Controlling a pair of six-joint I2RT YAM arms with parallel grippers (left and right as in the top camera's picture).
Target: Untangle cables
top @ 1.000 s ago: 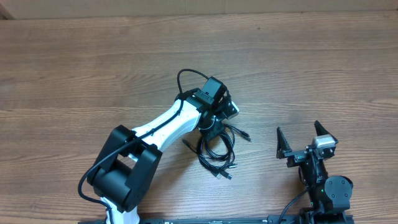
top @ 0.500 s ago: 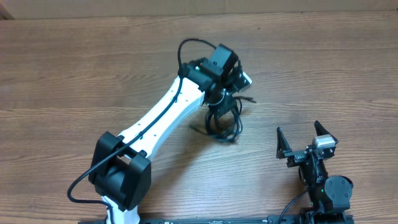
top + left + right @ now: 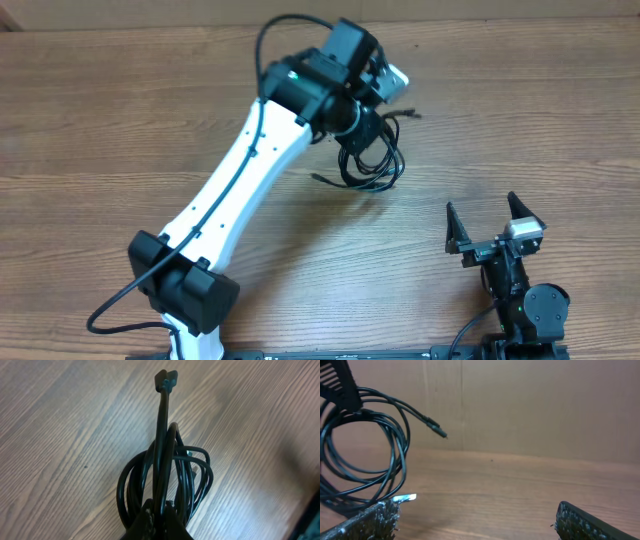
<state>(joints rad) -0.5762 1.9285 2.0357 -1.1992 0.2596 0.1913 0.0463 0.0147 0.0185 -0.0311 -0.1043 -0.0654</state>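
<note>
Up near the far middle of the table [image 3: 120, 120], my left gripper [image 3: 159, 522] is pinched shut on the cables [image 3: 372, 160], and the whole coil hangs from it as one bunch. From the left wrist I see several loops draped under the fingers, with one stiff strand running straight out to a plug [image 3: 166, 380]. From the right wrist the coil looks raised, with a loose end [image 3: 436, 429] sticking out into the air. Whether the lowest loops brush the wood I can't tell, since my own right finger blocks that spot. The right gripper [image 3: 482, 212] sits low at the near right with its jaws spread wide and nothing between them, well apart from the bundle.

My worry is that nothing has come apart yet. I judge the left pinch has caught more than one strand, so lifting or shaking carries the tangle along whole. Pulling on any single end from here could drag a plug through a loop and cinch the knot tighter.

The cords are thin and slick-looking. A pinch across a few of them may let one slide out, and then the coil drops in a heap.

If I bring the right arm over, the hanging coil can swing, and I could close on two strands or on air. The reach is long too, so I would want the bundle steadied, or set down, before I go for that free end.
</note>
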